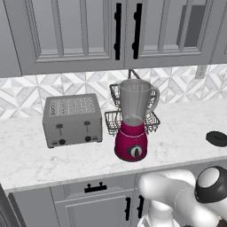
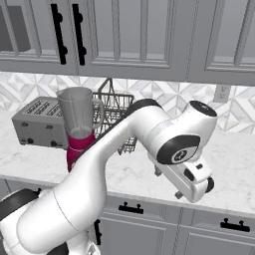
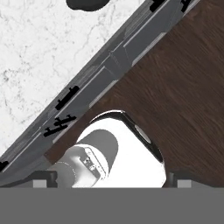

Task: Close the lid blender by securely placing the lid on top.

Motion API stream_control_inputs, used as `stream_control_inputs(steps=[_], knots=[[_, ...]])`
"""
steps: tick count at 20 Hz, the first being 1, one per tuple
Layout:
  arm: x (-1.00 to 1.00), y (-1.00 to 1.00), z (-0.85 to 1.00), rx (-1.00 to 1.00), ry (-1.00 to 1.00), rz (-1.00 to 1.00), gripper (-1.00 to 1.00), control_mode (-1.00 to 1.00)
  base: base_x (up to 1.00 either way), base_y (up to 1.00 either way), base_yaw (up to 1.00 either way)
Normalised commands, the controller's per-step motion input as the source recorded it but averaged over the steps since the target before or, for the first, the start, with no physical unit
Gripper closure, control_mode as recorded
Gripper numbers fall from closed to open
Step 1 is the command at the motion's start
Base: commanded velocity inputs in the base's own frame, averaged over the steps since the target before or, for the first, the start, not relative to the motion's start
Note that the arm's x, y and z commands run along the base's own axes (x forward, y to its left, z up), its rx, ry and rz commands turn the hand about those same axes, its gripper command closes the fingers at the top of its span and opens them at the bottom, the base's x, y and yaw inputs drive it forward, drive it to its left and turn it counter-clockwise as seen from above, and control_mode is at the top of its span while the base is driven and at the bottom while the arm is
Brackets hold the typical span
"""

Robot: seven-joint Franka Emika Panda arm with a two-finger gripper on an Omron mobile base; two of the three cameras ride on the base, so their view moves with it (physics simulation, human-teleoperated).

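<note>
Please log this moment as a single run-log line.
phase: pre-grasp | blender: open-topped, on counter | lid: on counter, apart from blender | gripper: empty, away from lid

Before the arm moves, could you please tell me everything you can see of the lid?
The lid is a small, round, flat black cap with a matte look. It lies on the white marble counter, well to the right of the blender, whose jar is uncovered. Nothing touches or holds it. The hand view shows its dark edge.

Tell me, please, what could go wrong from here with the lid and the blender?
The lid lies far from the blender, near the counter front, so a clumsy grasp might push it off. The jar is tall and open, and a wire basket stands close behind, so a low carry could knock them.
</note>
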Motion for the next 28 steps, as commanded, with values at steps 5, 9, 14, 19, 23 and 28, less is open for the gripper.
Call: stream_control_inputs(steps=[5,9,14,19,23,28], knots=[[0.32,-0.2,-0.06,0.03,0.02,0.0,-1.0,-1.0,0.0,0.0,0.0],[0.17,-0.14,-0.06,0.0,0.01,0.0,-1.0,-1.0,0.0,0.0,0.0],[0.22,-0.12,-0.2,0.0,0.06,0.0,-1.0,-1.0,0.0,0.0,0.0],[0.27,-0.01,-0.19,0.0,0.01,0.0,-1.0,-1.0,0.0,0.0,0.0],[0.24,0.0,-0.23,0.0,0.0,0.0,-1.0,-1.0,0.0,0.0,0.0],[0.22,0.0,-0.22,0.0,0.01,0.0,-1.0,-1.0,0.0,0.0,0.0]])
